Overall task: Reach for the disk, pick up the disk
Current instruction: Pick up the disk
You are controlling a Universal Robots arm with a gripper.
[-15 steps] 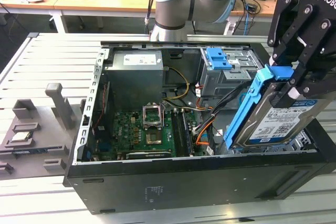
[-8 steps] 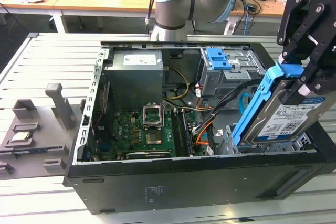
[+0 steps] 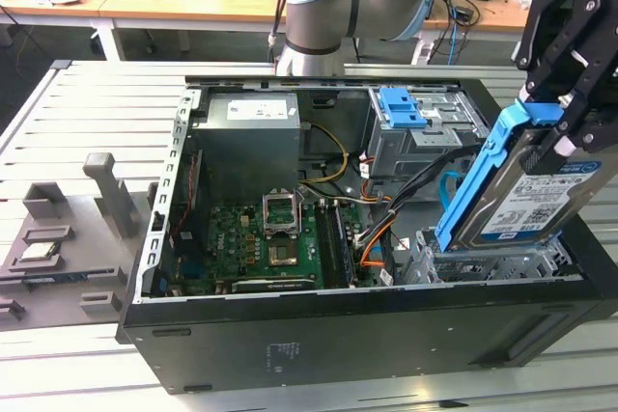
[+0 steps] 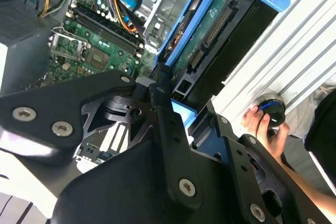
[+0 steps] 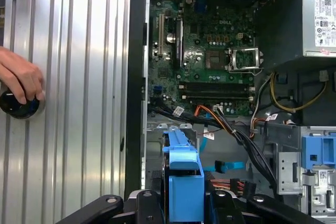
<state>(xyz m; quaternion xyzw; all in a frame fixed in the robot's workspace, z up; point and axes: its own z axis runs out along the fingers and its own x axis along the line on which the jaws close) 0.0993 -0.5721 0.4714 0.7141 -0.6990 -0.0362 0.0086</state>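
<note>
The pincer grips the disk by its blue rail, holding it tilted above the open computer case on the slatted worktop. To one side of the pincer lies the motherboard; a person's hand rests on the worktop nearby.
</note>
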